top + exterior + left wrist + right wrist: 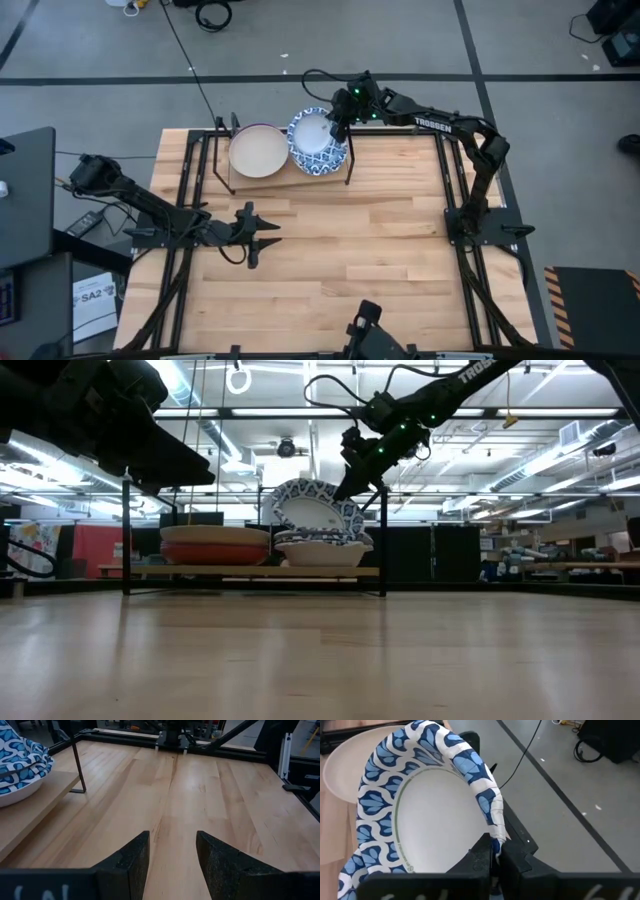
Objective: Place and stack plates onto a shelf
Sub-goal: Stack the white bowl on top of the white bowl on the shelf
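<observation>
A blue-and-white patterned plate [435, 810] with a white centre stands tilted over the right-hand stack of patterned plates [320, 550] on the shelf [250, 571]. My right gripper [495, 851] is shut on it at the far right side of the shelf [285, 180]. The left-hand stack [215, 545] has a beige plate [258, 150] on top and rests on the shelf board. My left gripper [272, 232] hangs open over the table's left part, and nothing is between its fingers [172, 855]. My right gripper pinches the tilted plate's patterned rim [494, 837] between its two fingers, at the plate's far right edge. The fingers come slanting down from the table's far right. The plate's held side is raised [335, 495], and its opposite rim [290, 530] is down at the stack.
Black upright posts [384, 540] of the shelf frame stand at its corners, one close by my right gripper. In front of the shelf lies bare wooden tabletop [360, 240]. A black frame [455, 200] runs along the table's sides.
</observation>
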